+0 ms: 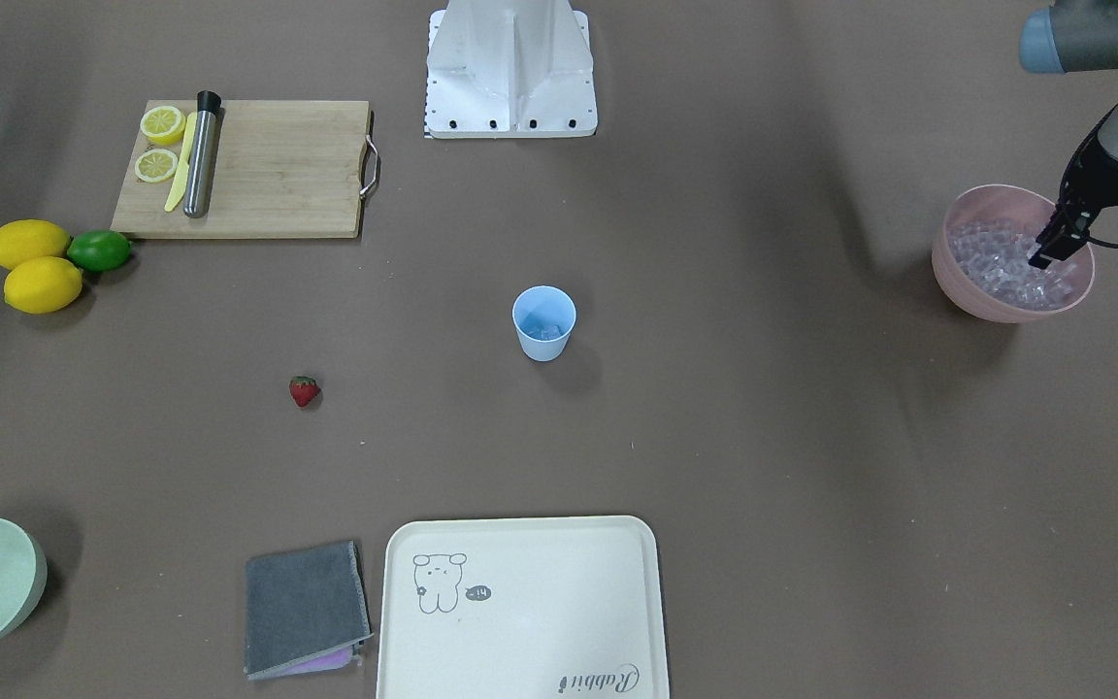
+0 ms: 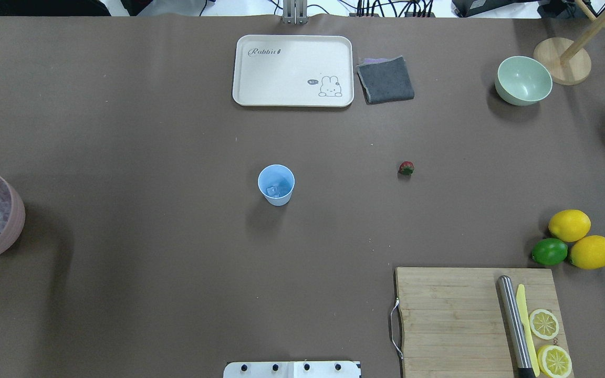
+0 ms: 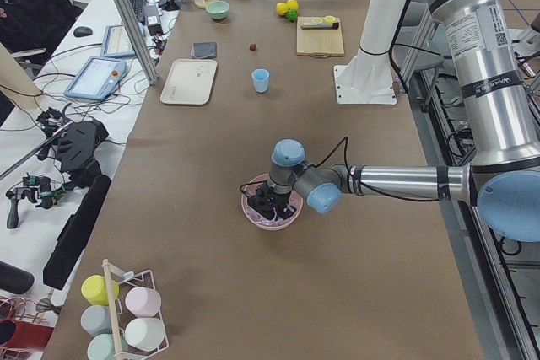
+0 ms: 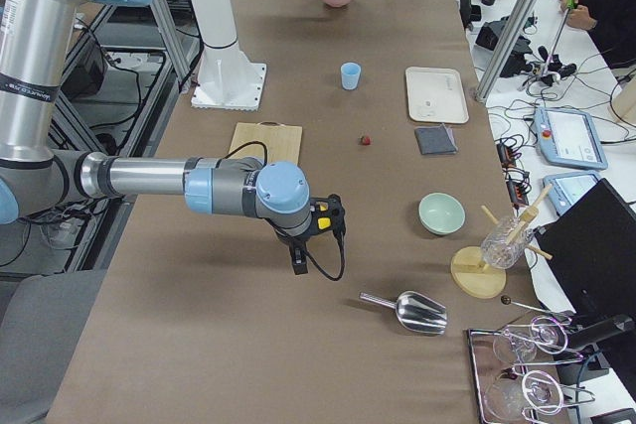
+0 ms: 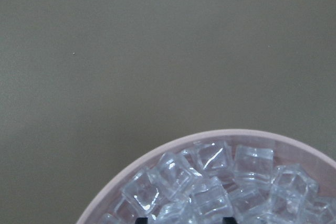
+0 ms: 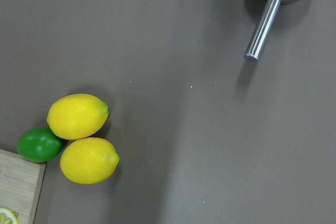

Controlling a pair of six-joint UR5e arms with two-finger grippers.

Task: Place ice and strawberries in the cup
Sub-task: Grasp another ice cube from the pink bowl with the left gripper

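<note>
- The cup stands upright near the centre of the overhead frame, mouth up and its long axis vertical, tapering toward its base.
- One piece of ice lies in the bottom of the cup. Many more pieces fill the pink bowl at the right edge of the front-facing frame.
- The strawberry sits alone on the worktop, right of the cup in the overhead frame and well apart from it. In the front-facing view its green top is toward the upper edge and its red tip toward the lower edge.
- The left gripper points down into the pink bowl. In the left wrist view two dark tips show apart at the bottom edge with ice between them, so the jaws stand apart. Whether they touch a piece I cannot tell.
- The right gripper hangs over bare worktop in the lower middle of the right side view. Whether its jaws are apart or together I cannot tell.
- The tray, top centre of the overhead frame, reads "Rabbit" in script and has a rabbit drawing with a speech bubble too small to read.
- A grey cloth lies just right of the tray.
- Two lemons and a lime are clustered at the right, above the cutting board.
</note>
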